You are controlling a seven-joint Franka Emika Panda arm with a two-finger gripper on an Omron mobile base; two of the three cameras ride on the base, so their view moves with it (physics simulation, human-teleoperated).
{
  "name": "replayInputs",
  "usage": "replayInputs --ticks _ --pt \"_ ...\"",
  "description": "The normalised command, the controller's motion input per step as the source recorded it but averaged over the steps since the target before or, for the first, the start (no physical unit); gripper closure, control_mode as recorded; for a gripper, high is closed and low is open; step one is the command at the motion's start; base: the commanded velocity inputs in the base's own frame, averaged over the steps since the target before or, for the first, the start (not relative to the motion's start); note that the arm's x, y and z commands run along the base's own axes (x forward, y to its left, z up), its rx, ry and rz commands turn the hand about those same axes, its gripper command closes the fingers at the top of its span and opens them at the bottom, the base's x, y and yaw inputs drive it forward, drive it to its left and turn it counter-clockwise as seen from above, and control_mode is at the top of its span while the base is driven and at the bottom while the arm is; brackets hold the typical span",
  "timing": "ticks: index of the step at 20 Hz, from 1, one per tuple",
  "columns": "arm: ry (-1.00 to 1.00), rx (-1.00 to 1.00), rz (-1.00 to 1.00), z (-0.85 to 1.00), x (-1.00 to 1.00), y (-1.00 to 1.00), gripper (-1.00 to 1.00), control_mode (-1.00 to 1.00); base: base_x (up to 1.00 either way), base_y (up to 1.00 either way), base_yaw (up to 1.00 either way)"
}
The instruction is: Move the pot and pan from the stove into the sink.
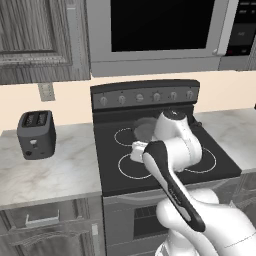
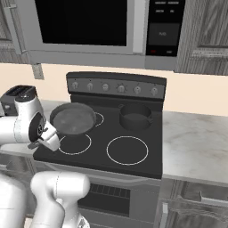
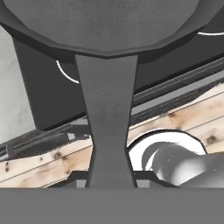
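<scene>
The pan (image 2: 73, 118), a shallow dark skillet, hangs just above the front-left burners of the stove (image 2: 147, 164). My gripper (image 2: 48, 136) is shut on its short straight handle (image 3: 107, 131), which runs down the middle of the hand view from the pan's body (image 3: 109, 22). In the left base view the pan (image 1: 145, 129) shows partly behind my arm, over the stove (image 1: 115, 175). The pot (image 2: 135, 116) sits on the back-right burner, apart from the pan. The sink is out of view.
A dark toaster (image 1: 36, 134) stands on the marble counter (image 1: 55, 170) left of the stove. More counter (image 2: 196, 147) lies to the right. A microwave (image 1: 155, 30) hangs above the knob panel (image 2: 116, 87). Wooden floor (image 3: 183, 118) shows below the stove's front edge.
</scene>
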Motion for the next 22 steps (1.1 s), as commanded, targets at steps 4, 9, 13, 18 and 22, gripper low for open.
replayInputs --ticks 4,9,13,18,22 --pt "-0.27 0.05 0.0 0.24 -1.0 -0.25 1.0 -1.0 0.0 0.0 0.0" --pt "-0.19 0.02 0.0 0.31 -0.99 -0.17 1.0 -1.0 0.0 0.0 0.0" --pt "-0.06 0.0 0.01 0.08 -0.48 -0.05 1.0 -1.0 0.0 0.0 0.0" --pt "-0.01 0.0 0.0 0.0 -0.02 0.0 1.0 -1.0 0.0 0.0 0.0" --pt "0.0 0.0 0.0 0.0 -0.02 0.0 1.0 -1.0 0.0 0.0 0.0"
